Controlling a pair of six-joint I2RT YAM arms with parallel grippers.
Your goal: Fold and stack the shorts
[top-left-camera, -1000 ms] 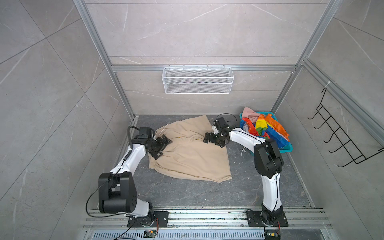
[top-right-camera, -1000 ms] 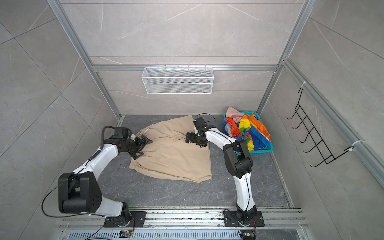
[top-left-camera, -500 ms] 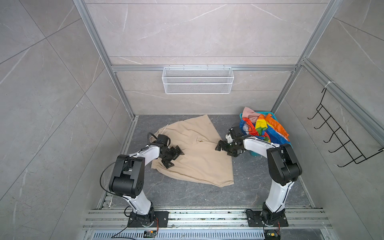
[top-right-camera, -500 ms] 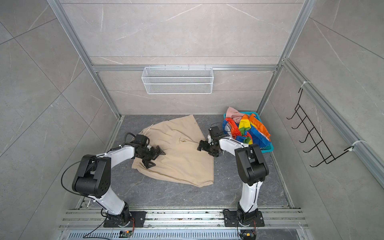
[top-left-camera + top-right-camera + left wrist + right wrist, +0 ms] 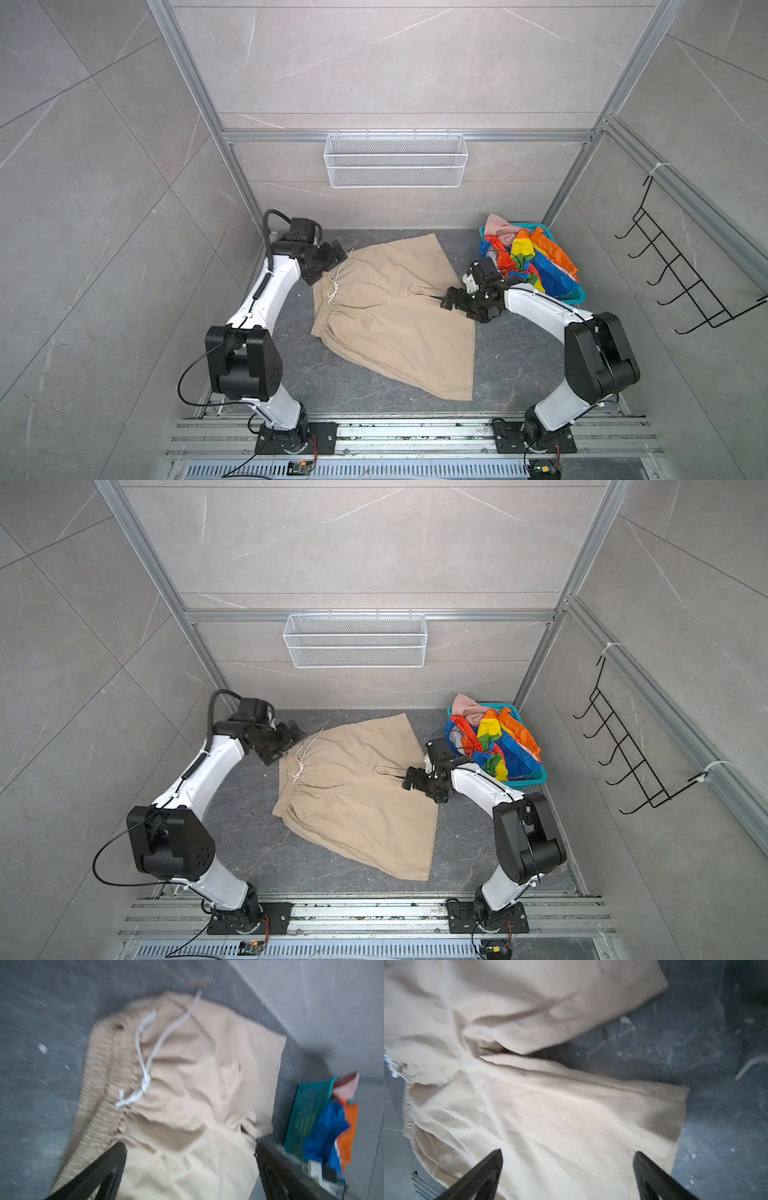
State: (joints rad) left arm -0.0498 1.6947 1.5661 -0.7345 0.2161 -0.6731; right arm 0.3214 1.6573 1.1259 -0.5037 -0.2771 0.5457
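The beige shorts (image 5: 395,316) (image 5: 357,800) lie spread flat on the dark floor, with the waistband to the left and a white drawstring (image 5: 145,1059). My left gripper (image 5: 328,266) (image 5: 286,744) (image 5: 191,1167) is open at the far waistband corner and holds nothing. At the crotch, between the two leg hems, my right gripper (image 5: 459,309) (image 5: 419,789) (image 5: 568,1167) hovers open and empty over the cloth (image 5: 550,1105). The rainbow-striped shorts (image 5: 532,257) (image 5: 498,742) and the pink shorts (image 5: 500,226) (image 5: 467,706) are heaped in the basket.
The teal basket (image 5: 575,297) (image 5: 536,779) stands in the far right corner, just behind my right arm. A white wire shelf (image 5: 395,166) hangs on the back wall and a black hook rack (image 5: 681,274) on the right wall. Aluminium rails (image 5: 395,432) run along the front.
The beige shorts have slid toward the front. My left gripper dipped onto the waistband, then swung back to its far corner. My right gripper moved right and forward to the crotch.
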